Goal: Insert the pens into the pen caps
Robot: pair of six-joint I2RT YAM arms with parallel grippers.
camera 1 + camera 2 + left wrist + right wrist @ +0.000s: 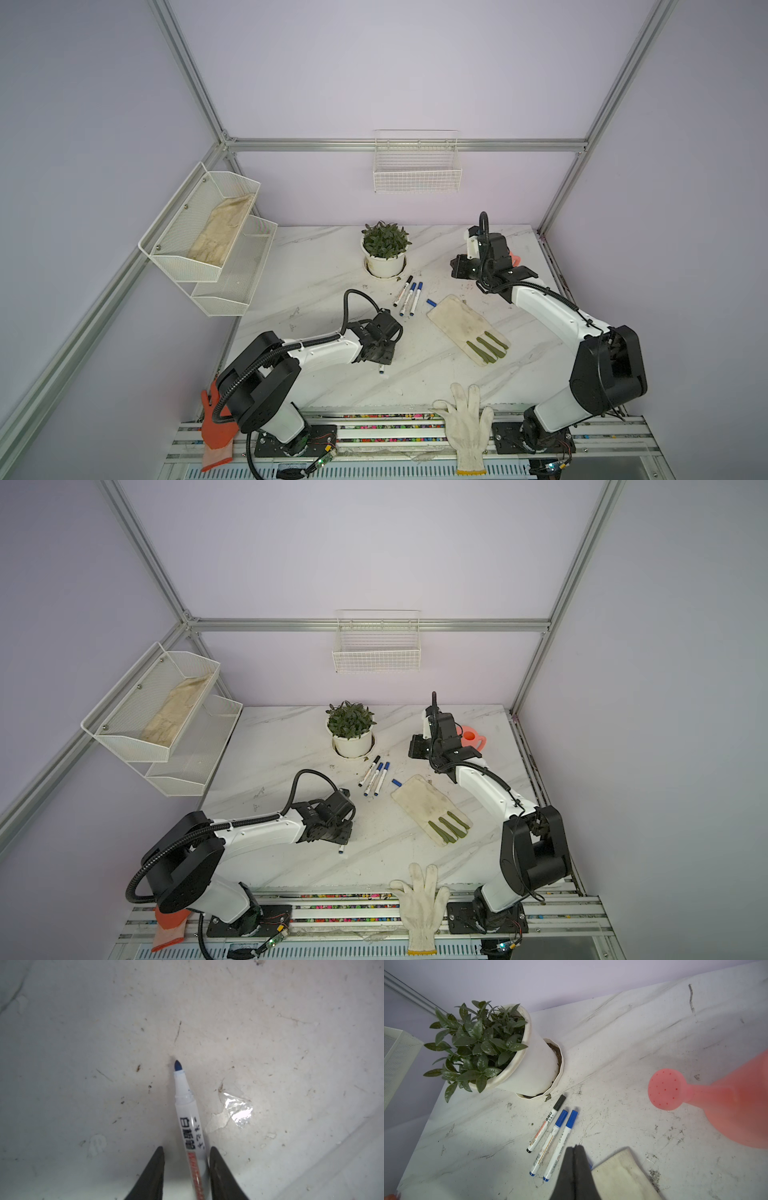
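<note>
— What do we record for the pen (188, 1118)?
— White barrel, black print, red band, bare blue tip. It sits between the fingers of the left claw (186, 1148), over the front left of the tabletop (332, 266). One finger stands off it, so it is not yet clamped.
— Axis?
— Along the claw, tip outward, toward the back edge in both top views.
— Do the views differ?
— Only the left wrist view shows the print. Top views add three capped pens (407, 297), caps toward the plant (384, 241), and a loose cap (431, 302) by the glove (465, 328). The right wrist view shows the right claw (575, 1147) pressed together, empty.
</note>
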